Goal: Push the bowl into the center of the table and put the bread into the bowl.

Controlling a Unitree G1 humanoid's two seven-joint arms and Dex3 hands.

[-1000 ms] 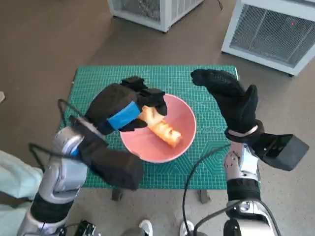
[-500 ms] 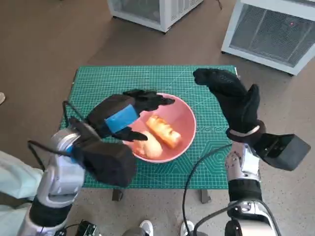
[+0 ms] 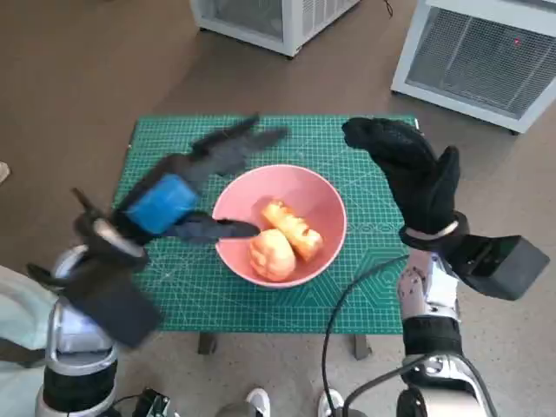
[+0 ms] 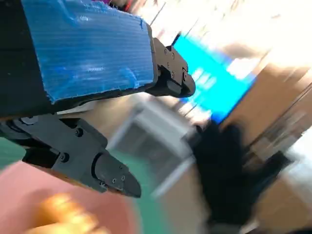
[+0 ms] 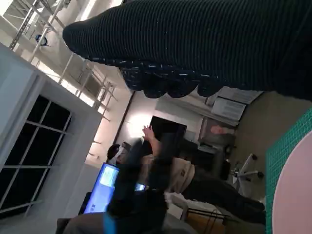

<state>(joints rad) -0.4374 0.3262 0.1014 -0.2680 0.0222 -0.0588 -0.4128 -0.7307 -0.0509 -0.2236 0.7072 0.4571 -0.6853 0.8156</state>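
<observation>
Left hand [image 3: 187,178] of mine had let go: its fingers [image 3: 233,142] were spread and empty, lifted off toward 10 o'clock of the pink bowl [image 3: 280,224], where half a second before they hung right over it. Both bread pieces [image 3: 282,241] lay inside, 1 long piece near the middle and 1 rounder piece toward 6 o'clock; a second earlier I was holding bread above the rim. That bowl sat about mid-table on the green mat [image 3: 174,278]. My gloved right hand [image 3: 417,178] stayed raised at 3 o'clock of the bowl, fingers apart, gripping nothing. From my right wrist, blurred people showed in the room. I judged the task done, leaving only clearing my arm away.
</observation>
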